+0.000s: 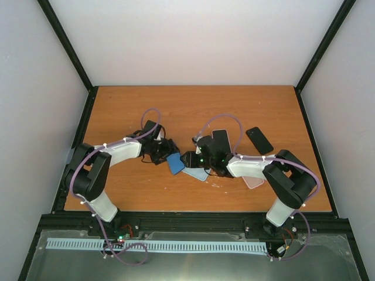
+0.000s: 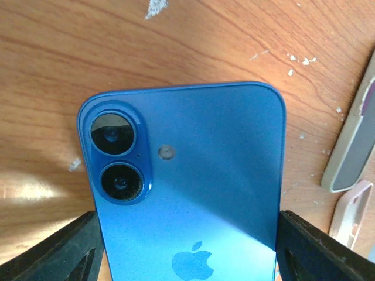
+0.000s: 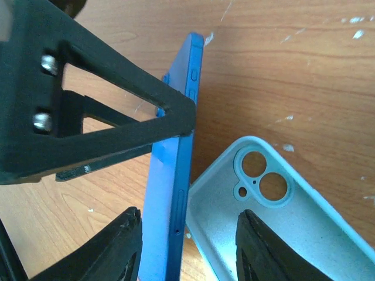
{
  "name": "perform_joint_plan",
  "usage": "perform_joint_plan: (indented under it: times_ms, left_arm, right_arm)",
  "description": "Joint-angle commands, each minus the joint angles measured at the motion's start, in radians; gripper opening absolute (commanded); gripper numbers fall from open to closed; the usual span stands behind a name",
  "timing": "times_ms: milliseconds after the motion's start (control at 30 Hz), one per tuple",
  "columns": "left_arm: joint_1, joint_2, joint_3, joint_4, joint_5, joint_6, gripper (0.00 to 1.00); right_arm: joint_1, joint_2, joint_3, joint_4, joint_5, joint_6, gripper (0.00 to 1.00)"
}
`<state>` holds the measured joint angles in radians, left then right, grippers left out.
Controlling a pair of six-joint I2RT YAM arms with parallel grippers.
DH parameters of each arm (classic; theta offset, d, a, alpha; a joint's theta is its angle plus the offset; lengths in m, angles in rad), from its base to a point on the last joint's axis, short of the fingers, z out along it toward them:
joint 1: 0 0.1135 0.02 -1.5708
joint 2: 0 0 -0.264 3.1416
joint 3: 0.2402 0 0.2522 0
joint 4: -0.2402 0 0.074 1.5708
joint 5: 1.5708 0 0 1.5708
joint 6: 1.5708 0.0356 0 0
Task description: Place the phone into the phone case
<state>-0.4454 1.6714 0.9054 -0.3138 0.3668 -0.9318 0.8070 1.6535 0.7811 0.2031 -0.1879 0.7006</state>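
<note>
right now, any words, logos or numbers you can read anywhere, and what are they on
Apple logo (a sign, no letters): on the back of the blue phone, low in the left wrist view.
Words or numbers: none readable on the blue phone or on the case.
Black phone in the top view: too small to tell whether it carries any text.

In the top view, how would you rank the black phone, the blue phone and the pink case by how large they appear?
1. black phone, fully in view.
2. blue phone, partly covered by the left gripper.
3. pink case, partly under the right arm.
Two and three are partly hidden, so their order is unsure.
</note>
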Motion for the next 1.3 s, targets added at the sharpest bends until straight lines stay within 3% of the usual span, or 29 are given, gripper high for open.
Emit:
perform_joint_plan:
  times_ms: [0,167,400,567,833,1100,1267]
  left_arm:
    - [-0.003,-0.066,-0.033,0.118,0.069,-0.052,0.55]
    - [-0.003,-0.085,-0.069,0.188,0.104,-0.067,0.54]
    - [-0.004,-0.111,-0.099,0.193,0.104,-0.07,0.55]
    - [-0.004,-0.148,-0.112,0.191,0.122,-0.072,0.7]
    - [-0.004,-0.264,-0.107,0.122,0.125,-0.049,0.92]
    - [-0.003,-0.361,-0.121,0.073,0.11,-0.037,0.91]
    - [-0.003,-0.404,-0.162,0.109,0.136,-0.051,0.91]
  right_arm:
    - [0.016,0.032,0.014,-0.01,-0.058,0.008,0.43]
    - [0.041,0.067,0.035,-0.026,-0.097,0.0,0.39]
    - [0.05,0.025,0.015,-0.024,-0.031,-0.014,0.14]
    - [0.05,-0.022,0.001,-0.034,-0.012,-0.072,0.05]
    - [0.049,-0.127,-0.003,-0.113,0.038,-0.273,0.03]
    - [0.049,-0.325,-0.093,-0.09,0.092,-0.549,0.03]
    - [0.049,-0.368,-0.157,-0.082,0.185,-0.782,0.03]
